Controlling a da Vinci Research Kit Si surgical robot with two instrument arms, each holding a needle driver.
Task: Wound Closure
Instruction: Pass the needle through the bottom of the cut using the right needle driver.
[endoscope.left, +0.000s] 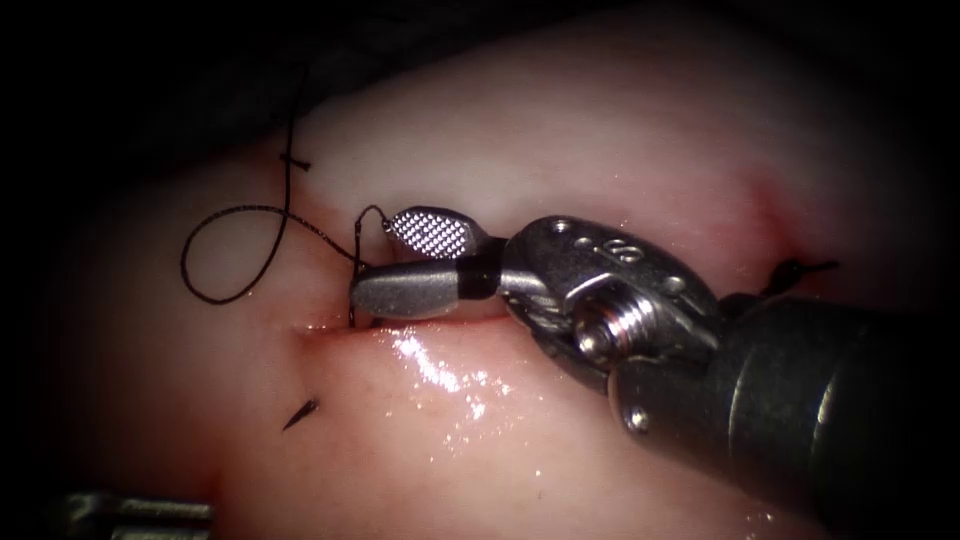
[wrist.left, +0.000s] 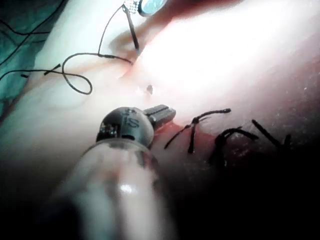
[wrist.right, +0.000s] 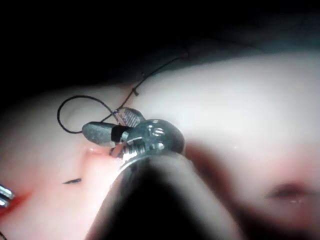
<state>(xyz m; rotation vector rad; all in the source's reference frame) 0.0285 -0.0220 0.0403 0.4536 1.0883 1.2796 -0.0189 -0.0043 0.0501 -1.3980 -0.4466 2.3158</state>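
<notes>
My right tool (endoscope.left: 385, 262) comes in from the right over the cut (endoscope.left: 325, 329), jaws open, the ridged face of its upper jaw showing; it holds nothing. Just off its tips the thin dark needle (endoscope.left: 354, 285) stands nearly upright, its lower part in the tissue (endoscope.left: 620, 130) at the cut's left end. Black thread (endoscope.left: 232, 212) runs from the needle's top, loops to the left and climbs away. The right tool (wrist.right: 107, 131) and thread loop (wrist.right: 75, 100) also show in the right wrist view. My left tool (wrist.left: 161, 114) rests low near the tissue, jaws shut and empty, apart from the needle (wrist.left: 133, 32).
The needle's pointed tip comes out of the tissue below the cut's left end. A tied stitch (endoscope.left: 798, 268) sits at the right, with knotted stitches (wrist.left: 200, 120) beside the left tool. Wet shine (endoscope.left: 440, 375) covers the tissue below the cut. Part of the left tool (endoscope.left: 130, 512) shows at lower left.
</notes>
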